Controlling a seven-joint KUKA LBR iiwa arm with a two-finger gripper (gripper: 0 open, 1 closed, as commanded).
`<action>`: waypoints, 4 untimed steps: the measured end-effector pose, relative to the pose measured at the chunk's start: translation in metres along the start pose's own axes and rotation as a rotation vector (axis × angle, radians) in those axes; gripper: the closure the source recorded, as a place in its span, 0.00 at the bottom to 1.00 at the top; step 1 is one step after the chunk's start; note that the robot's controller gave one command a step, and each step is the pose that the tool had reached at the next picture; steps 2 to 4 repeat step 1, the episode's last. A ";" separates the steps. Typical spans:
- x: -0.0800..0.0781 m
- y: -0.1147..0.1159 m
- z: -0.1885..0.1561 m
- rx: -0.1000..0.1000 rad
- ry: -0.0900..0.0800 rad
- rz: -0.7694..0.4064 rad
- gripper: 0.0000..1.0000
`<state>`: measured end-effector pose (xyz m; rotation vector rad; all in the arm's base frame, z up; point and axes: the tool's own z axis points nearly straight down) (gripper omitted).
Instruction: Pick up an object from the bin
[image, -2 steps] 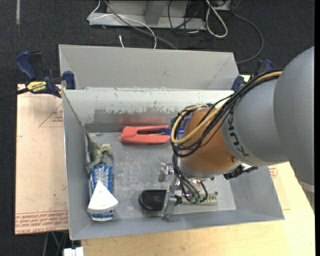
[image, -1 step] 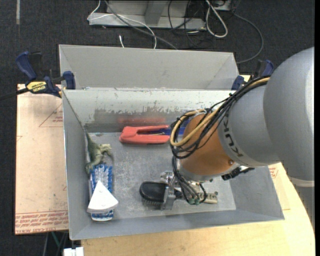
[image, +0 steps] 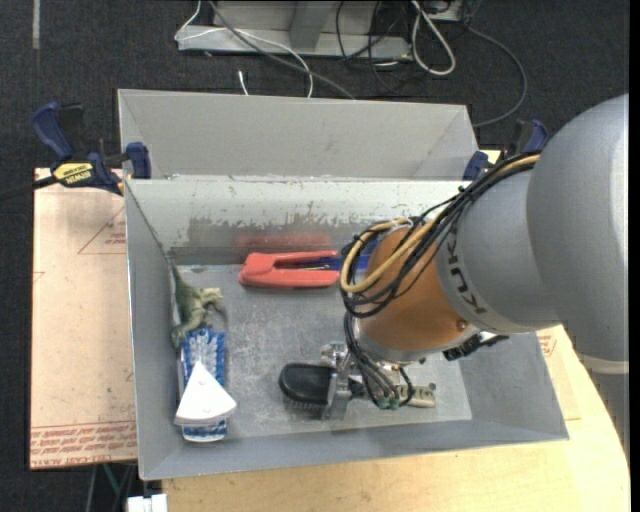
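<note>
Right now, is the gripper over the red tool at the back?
No, the gripper sits near the front beside a black object, and the red tool lies apart by the back wall.

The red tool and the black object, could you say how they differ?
The red tool is long and slim, the black object short and rounded. The red tool has a blue part; the black object is dark all over. The red tool lies at the back, the black object near the front beside the gripper. Both rest on the bin floor.
</note>
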<state>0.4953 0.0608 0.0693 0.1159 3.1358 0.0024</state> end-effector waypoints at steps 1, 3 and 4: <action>0.001 -0.001 -0.116 0.000 0.005 0.005 1.00; 0.001 -0.001 -0.116 0.000 0.005 0.005 1.00; 0.001 -0.001 -0.116 0.000 0.005 0.005 1.00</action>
